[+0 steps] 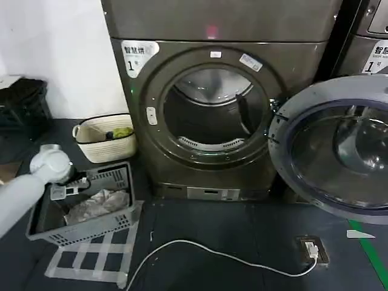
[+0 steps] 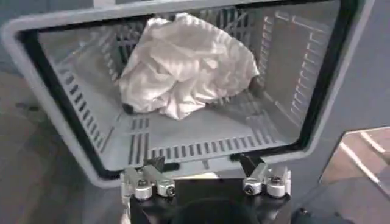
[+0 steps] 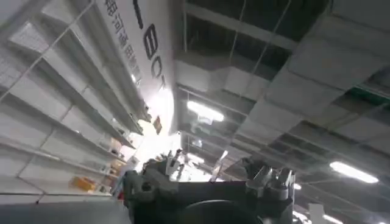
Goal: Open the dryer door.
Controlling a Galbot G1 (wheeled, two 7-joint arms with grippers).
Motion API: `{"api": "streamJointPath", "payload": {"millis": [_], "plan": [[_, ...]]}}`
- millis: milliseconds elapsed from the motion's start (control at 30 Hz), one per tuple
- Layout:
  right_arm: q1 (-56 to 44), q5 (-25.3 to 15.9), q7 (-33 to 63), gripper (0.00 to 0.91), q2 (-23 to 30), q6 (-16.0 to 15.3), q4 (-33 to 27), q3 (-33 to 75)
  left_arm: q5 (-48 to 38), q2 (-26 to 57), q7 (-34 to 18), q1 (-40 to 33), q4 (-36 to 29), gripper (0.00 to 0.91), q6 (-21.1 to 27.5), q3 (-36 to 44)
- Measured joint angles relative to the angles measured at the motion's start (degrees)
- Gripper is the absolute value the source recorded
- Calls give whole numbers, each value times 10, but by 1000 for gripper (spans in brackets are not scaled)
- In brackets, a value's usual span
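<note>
The grey-brown dryer (image 1: 291, 66) stands ahead with a white "1" sticker and a pink light. Its round drum opening (image 1: 212, 112) is uncovered. The dryer door (image 1: 339, 145) is swung out to the right, its grey inner rim and dark glass facing me. My left gripper (image 1: 73, 182) hangs low on the left over a grey basket (image 1: 115, 221). In the left wrist view that gripper (image 2: 201, 163) is open and holds nothing. My right gripper (image 3: 213, 170) points up at a ceiling, its fingers apart and nothing between them.
A crumpled white cloth (image 2: 183, 64) lies in the grey basket (image 2: 73, 103). A cream basket (image 1: 103, 138) sits by the dryer's left corner, a black crate (image 1: 24, 106) farther left. A white cable (image 1: 212, 251) runs to a floor socket (image 1: 312, 250). A second machine (image 1: 370, 48) stands at right.
</note>
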Motion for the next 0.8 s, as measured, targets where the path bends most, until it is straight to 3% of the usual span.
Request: {"api": "streamJointPath", "payload": {"millis": [800], "plan": [[1, -14, -7, 907, -1, 11, -14, 2, -2, 5, 7, 8, 63, 907, 1, 3]]}}
